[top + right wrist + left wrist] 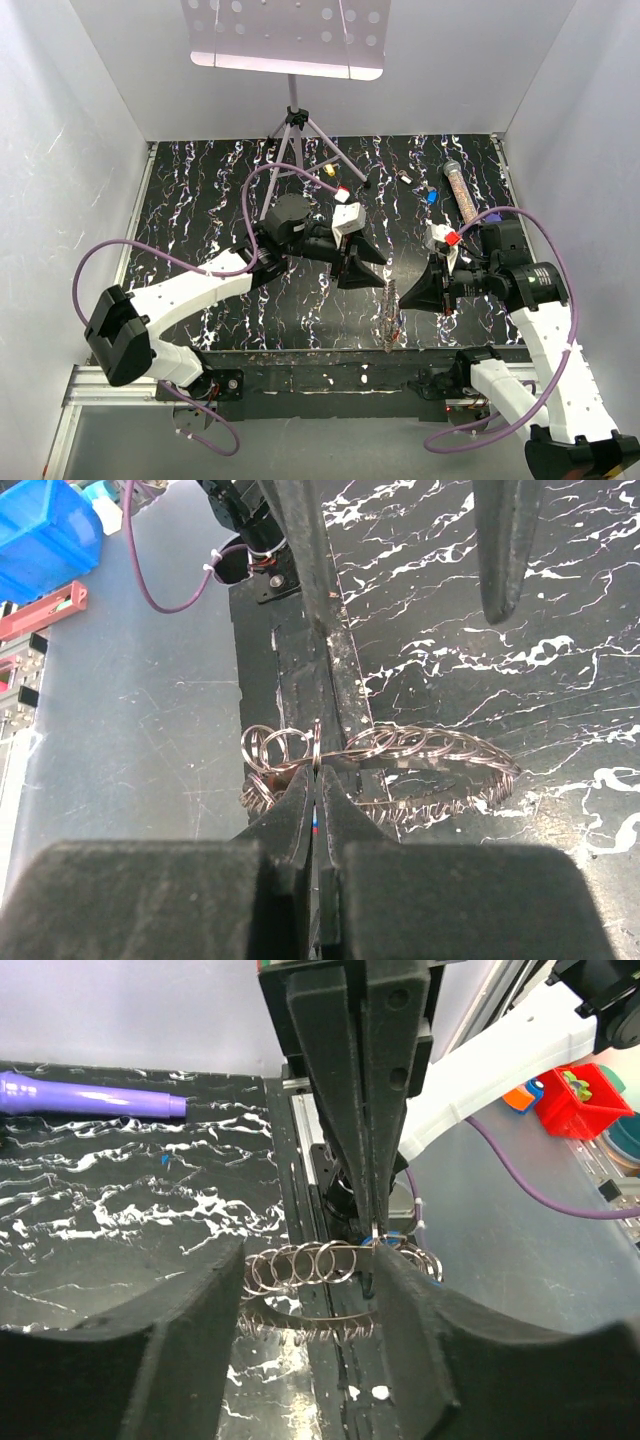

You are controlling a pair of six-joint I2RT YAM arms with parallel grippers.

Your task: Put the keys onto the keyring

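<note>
The keyring (390,318) is a thin grey loop strung with small rings, reaching across the table's front edge. My right gripper (402,295) is shut on one small ring of the keyring (440,742), pinched edge-on at its fingertips (318,770). A tiny blue and red speck shows deep between those fingers; I cannot tell what it is. My left gripper (378,272) is half open, facing the right one. The keyring (310,1310) spans the gap between its fingers (315,1250), and one end passes behind a finger. A blue key (431,197), a yellow key (329,170) and a red key (343,190) lie on the far table.
A glittery tube (460,190) lies at the back right. Its handle is purple. A tripod stand (295,140) with a perforated plate stands at the back centre. White walls enclose the black marbled table (200,200). The front rail (320,365) runs under the keyring.
</note>
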